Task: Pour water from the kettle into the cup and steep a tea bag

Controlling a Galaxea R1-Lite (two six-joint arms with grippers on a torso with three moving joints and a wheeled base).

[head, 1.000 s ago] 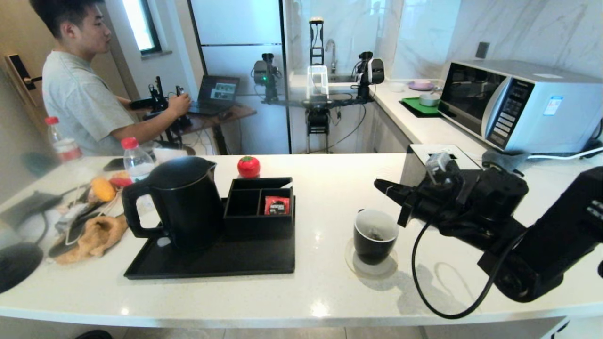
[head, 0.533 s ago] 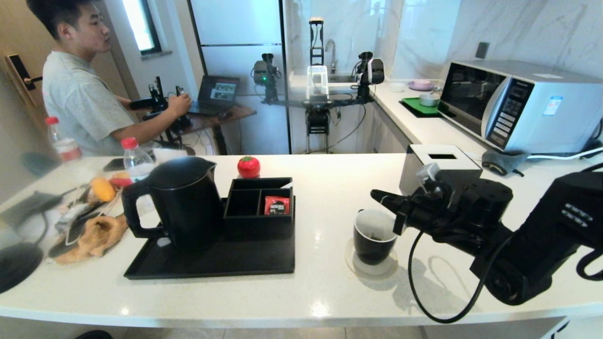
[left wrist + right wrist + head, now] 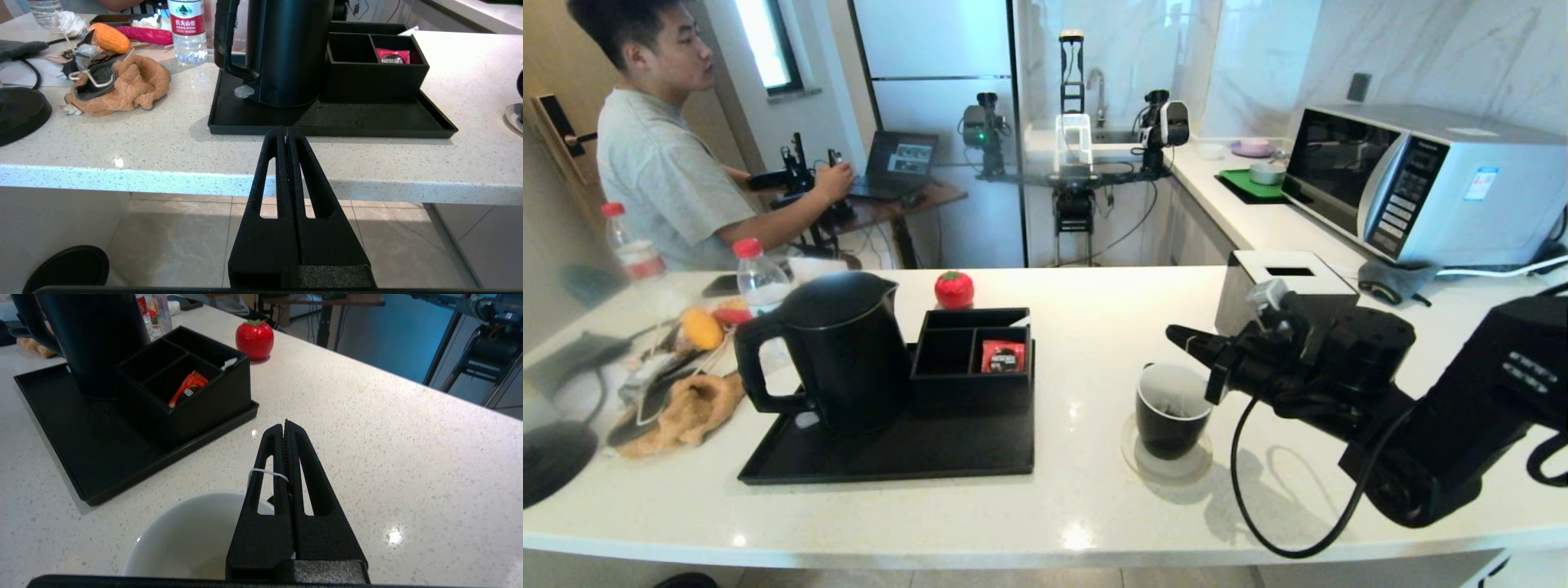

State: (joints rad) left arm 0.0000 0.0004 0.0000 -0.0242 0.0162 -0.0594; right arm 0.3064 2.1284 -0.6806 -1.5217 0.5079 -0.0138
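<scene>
The black kettle point(image 3: 845, 351) stands on a black tray point(image 3: 890, 461) at the left of the counter, its handle toward the left. The cup point(image 3: 1172, 412), black outside and white inside, sits on a round coaster right of the tray, and the greyish tea bag point(image 3: 1174, 406) lies inside it. My right gripper point(image 3: 1180, 336) hovers just above the cup's right rim, shut on the tea bag's white string point(image 3: 265, 473), which loops over one finger. My left gripper point(image 3: 286, 132) is shut and empty, parked low in front of the counter's edge, facing the tray.
A black divided box point(image 3: 972, 359) with a red sachet point(image 3: 1003, 356) stands beside the kettle on the tray. A red tomato-shaped object point(image 3: 953, 289), a white-topped tissue box point(image 3: 1286, 282), a microwave point(image 3: 1421, 180), a water bottle point(image 3: 760, 278) and an orange cloth point(image 3: 690, 408) surround the work area.
My right gripper barely moved, staying over the cup, still holding the string. Nothing else moved.
</scene>
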